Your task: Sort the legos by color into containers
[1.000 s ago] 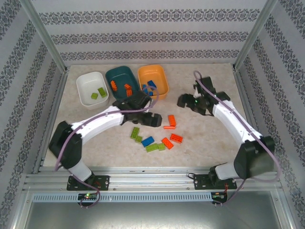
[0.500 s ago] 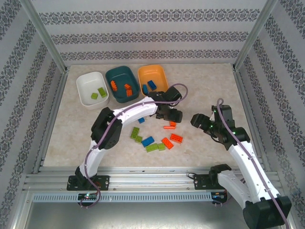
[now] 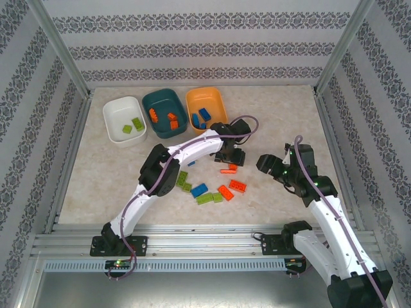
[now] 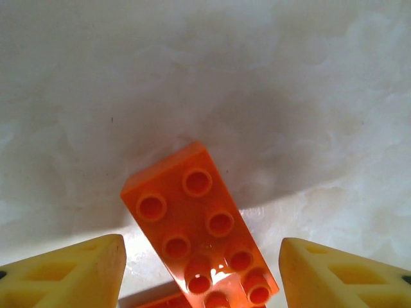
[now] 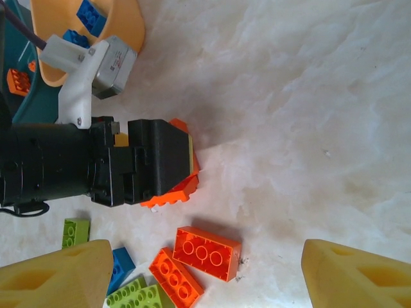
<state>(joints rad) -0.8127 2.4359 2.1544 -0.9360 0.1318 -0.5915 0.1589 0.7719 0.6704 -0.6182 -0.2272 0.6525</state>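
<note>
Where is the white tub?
In the top view, the white tub sits at the back left, just left of the teal tub.

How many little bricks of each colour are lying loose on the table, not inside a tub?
Orange studded plastic bricks: 4
Lime green studded plastic bricks: 4
Blue studded plastic bricks: 2
Total loose: 10
</note>
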